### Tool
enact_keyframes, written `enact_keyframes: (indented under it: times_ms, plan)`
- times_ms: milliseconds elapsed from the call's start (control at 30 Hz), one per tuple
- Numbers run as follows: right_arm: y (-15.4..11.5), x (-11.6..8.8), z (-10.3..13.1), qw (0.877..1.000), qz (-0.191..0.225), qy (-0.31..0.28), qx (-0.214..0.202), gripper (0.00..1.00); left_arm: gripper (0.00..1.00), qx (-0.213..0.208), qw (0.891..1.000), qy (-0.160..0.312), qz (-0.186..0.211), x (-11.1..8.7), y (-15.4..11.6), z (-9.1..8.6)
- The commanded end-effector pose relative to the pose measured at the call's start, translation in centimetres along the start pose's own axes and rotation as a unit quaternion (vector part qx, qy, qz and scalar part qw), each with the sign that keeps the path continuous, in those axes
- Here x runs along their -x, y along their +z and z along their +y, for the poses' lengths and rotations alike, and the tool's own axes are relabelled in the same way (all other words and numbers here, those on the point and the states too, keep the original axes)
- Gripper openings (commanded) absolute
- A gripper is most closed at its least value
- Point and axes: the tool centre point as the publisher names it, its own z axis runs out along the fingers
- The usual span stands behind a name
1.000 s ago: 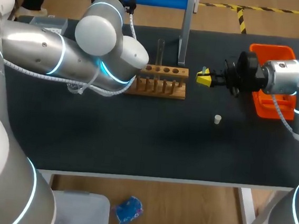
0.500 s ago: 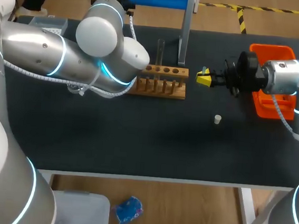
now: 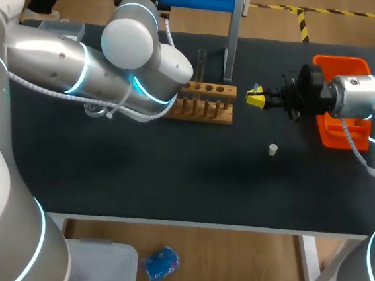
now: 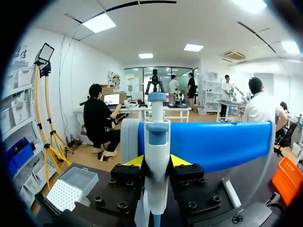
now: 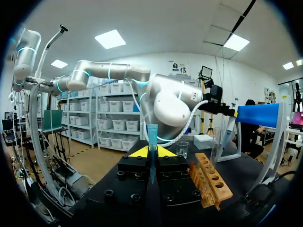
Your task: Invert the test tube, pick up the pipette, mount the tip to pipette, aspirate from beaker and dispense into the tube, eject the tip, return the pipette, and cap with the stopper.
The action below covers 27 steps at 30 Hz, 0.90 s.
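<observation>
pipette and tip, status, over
Left tool shut on pipette. Right tool shut on tip, not yet mounted. Rack with tube ahead of right tool.

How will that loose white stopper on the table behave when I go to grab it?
The stopper looks small, so it is probably light: a glancing touch could skid it away. It appears round, so if tipped over it may roll.
</observation>
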Motion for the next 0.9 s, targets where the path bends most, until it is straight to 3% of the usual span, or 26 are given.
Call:
enact_keyframes:
  times_ms: [33, 700, 900]
  plan:
    - [-0.1, 0.0, 0.0, 1.000, 0.001, 0.000, 0.000, 0.00, 0.00, 0.001, 1.000, -0.001, -0.004, -0.2, 0.0, -0.1]
    - [-0.1, 0.0, 0.0, 1.000, 0.001, 0.000, 0.000, 0.00, 0.00, -0.027, 1.000, 0.003, -0.009, -0.2, -1.1, -3.8]
    - [-0.1, 0.0, 0.0, 1.000, 0.001, 0.000, 0.000, 0.00, 0.00, -0.012, 1.000, 0.014, 0.008, -0.1, -2.0, -4.4]
